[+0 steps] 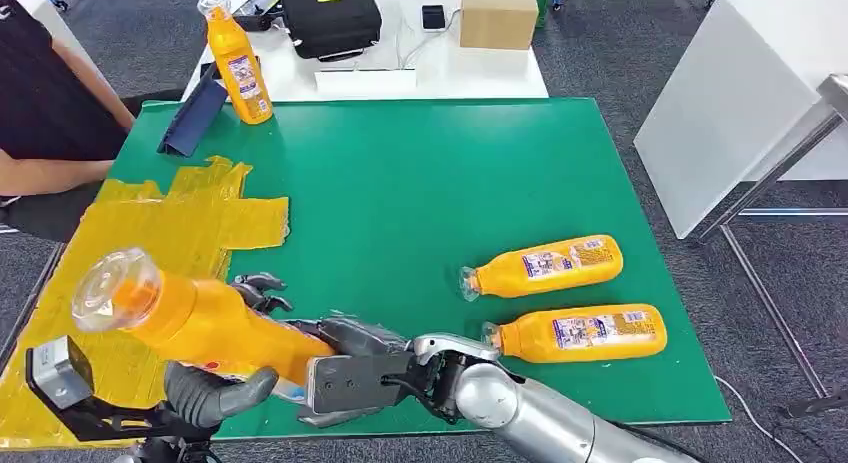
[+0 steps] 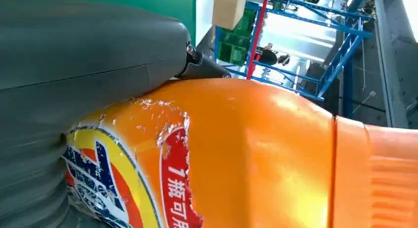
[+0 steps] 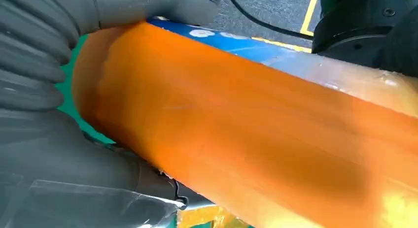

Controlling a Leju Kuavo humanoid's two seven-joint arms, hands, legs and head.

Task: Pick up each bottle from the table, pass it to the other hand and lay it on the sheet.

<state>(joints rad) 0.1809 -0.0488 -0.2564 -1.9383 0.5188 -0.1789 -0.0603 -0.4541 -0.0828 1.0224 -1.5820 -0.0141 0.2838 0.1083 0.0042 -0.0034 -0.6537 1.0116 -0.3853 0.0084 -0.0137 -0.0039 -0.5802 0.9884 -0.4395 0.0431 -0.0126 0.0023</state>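
An orange bottle with a clear cap hangs tilted over the near left edge of the green table, above the yellow sheet. My left hand grips its middle from below, thumb across the label. My right hand holds the bottle's base end. The left wrist view shows the bottle under my left hand. In the right wrist view my right hand wraps the bottle. Two more orange bottles lie on the table's right. Another stands upright at the far left.
A person's arm rests beside the table's left edge. A dark blue holder lies near the upright bottle. Behind the green table a white table carries a black case and a cardboard box. Another white table stands at right.
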